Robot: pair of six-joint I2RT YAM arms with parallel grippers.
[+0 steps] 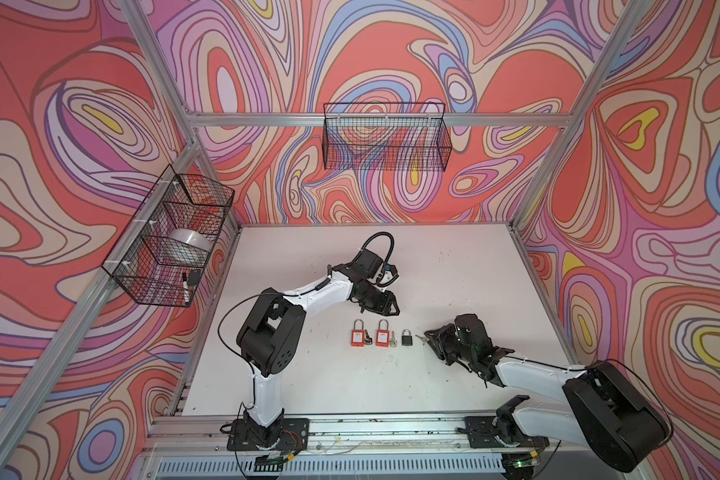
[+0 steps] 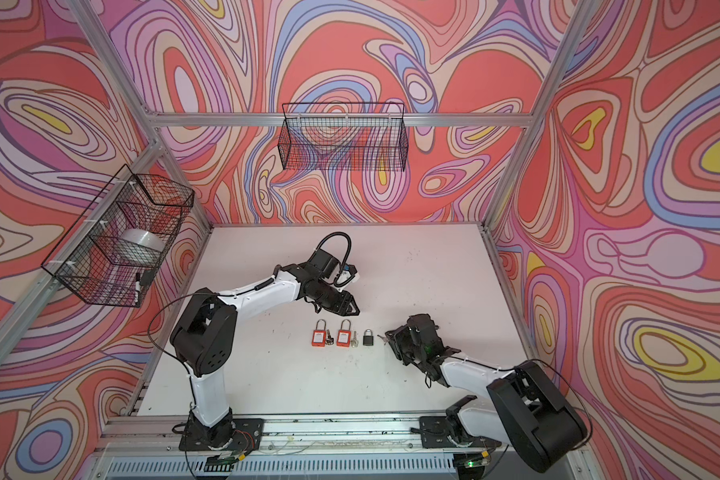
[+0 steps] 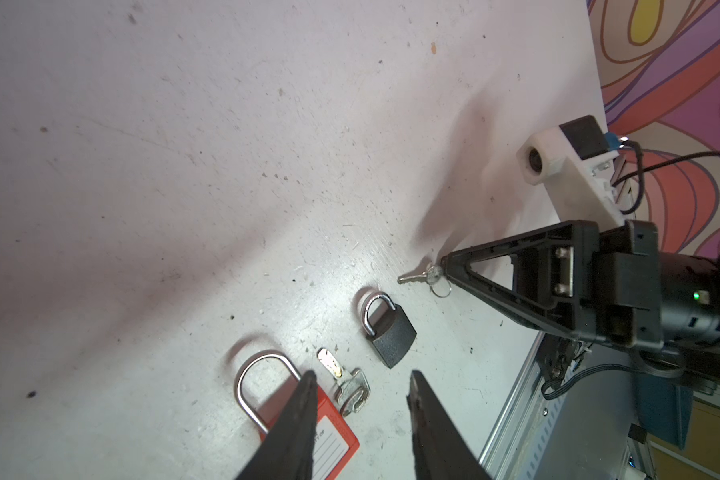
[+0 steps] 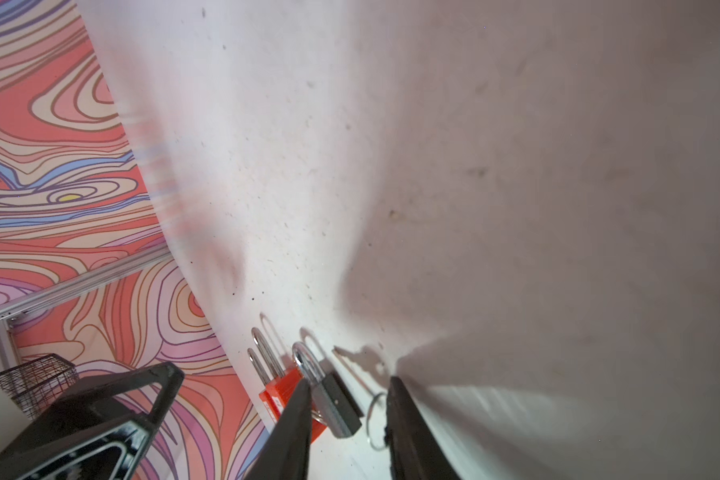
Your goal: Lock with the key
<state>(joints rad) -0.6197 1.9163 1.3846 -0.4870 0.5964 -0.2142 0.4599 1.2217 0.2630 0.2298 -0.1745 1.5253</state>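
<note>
I see orange padlocks point(image 1: 355, 338), a dark grey padlock point(image 1: 407, 340), a white tabletop point(image 1: 329, 382), and walls point(image 1: 80, 124) swirled coral, lilac, blue, yellow.

Right wrist view: a finger of the right gripper point(image 4: 350, 380) covers part of the key ring point(image 4: 371, 415), and the key's blade shows there. Left wrist view: the orange padlock point(image 3: 333, 444) runs off the frame edge; its label print is illegible.

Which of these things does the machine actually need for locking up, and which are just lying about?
Belongs to the job:
- black padlock
- ringed key beside the right end effector
- probably also the orange padlocks and their keys

Just lying about:
- side basket holding a white bowl and a marker
- back basket
</note>
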